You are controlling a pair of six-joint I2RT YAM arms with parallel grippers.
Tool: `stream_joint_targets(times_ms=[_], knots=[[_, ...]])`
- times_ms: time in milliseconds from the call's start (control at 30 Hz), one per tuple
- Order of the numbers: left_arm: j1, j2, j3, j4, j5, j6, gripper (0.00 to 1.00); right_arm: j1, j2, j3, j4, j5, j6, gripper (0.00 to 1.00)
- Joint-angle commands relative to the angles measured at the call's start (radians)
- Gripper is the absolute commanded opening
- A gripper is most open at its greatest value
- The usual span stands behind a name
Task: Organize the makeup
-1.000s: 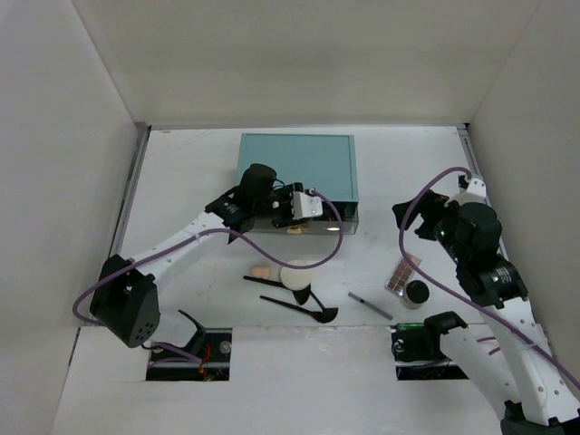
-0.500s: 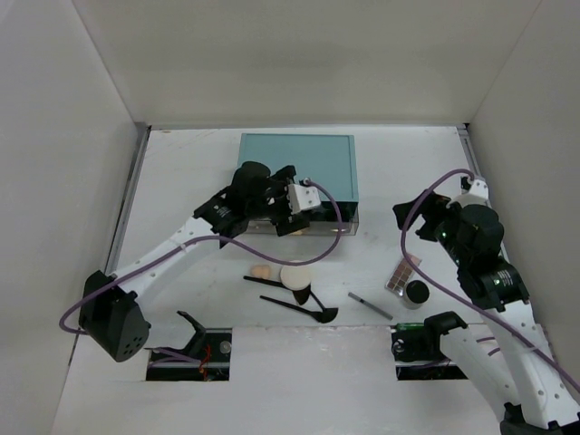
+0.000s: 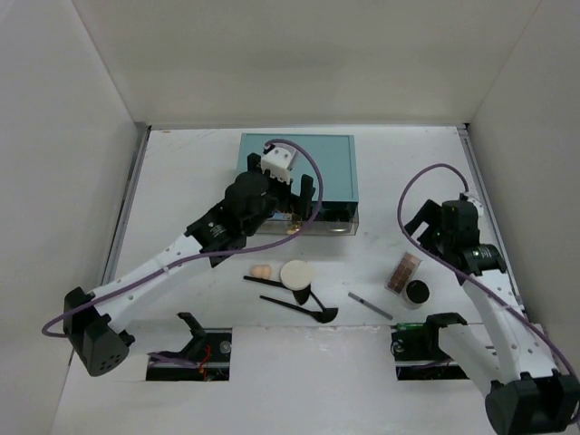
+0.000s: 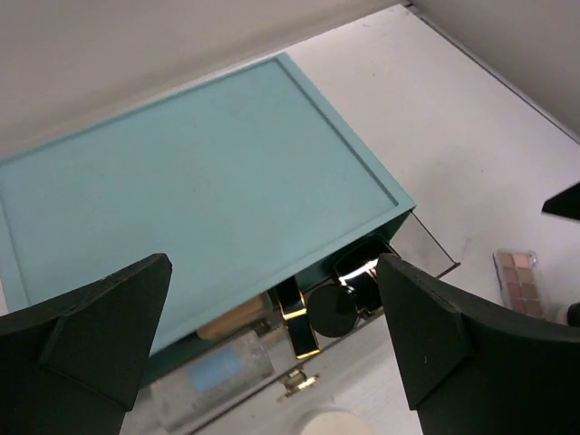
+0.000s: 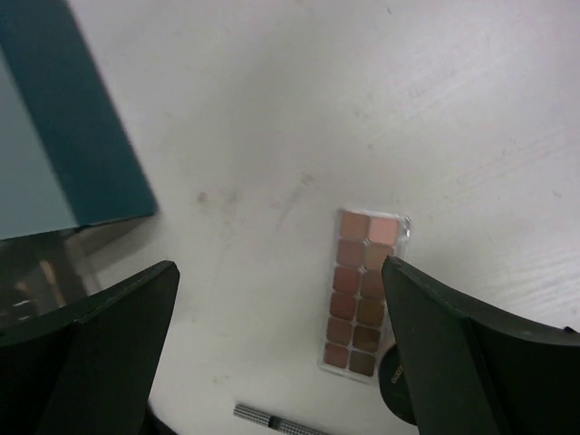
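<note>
Right fingers (image 5: 471,362) hide most of black jar (image 5: 391,391) beside palette (image 5: 362,290).

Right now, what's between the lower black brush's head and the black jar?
Only the pencil, lying slantwise; the top external view shows it.

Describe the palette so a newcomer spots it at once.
Start at the teal drawer box at the back, then look right and nearer. The palette lies by a black jar; only it is a rectangle of brown and pink squares.
</note>
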Motion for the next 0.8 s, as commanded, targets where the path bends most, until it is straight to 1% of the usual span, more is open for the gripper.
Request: stream_joint_targets(times_ms=[0, 100, 200, 267, 367, 500, 633, 767], knots=[[-0.067, -0.044, -0.035, -0.112, -0.298, -0.244, 1.0, 0.006, 0.044, -0.016, -0.056, 0.039, 0.071, 1.0], [-0.112, -0.106, -0.099, -0.206, -0.366, -0.386, 1.0, 0.006, 0.082, -0.032, -0.143, 0.07, 0.124, 1.0], [-0.126, -0.188, -0.186, -0.235, -0.36, -0.462, 1.0, -0.021, 0.116, -0.049, -0.244, 0.084, 0.18, 1.0], [-0.129, -0.234, -0.239, -0.236, -0.364, -0.483, 1.0, -0.023, 0.127, -0.06, -0.278, 0.078, 0.192, 1.0], [-0.112, -0.286, -0.286, -0.24, -0.369, -0.503, 1.0, -0.012, 0.148, -0.051, -0.335, 0.069, 0.256, 1.0], [-0.084, -0.326, -0.32, -0.241, -0.372, -0.511, 1.0, 0.008, 0.19, -0.061, -0.445, 0.042, 0.405, 1.0], [-0.031, -0.346, -0.346, -0.241, -0.372, -0.51, 1.0, 0.026, 0.135, -0.111, -0.464, 0.027, 0.577, 1.0], [0.029, -0.369, -0.362, -0.241, -0.354, -0.505, 1.0, 0.019, 0.104, -0.131, -0.464, 0.056, 0.649, 1.0]])
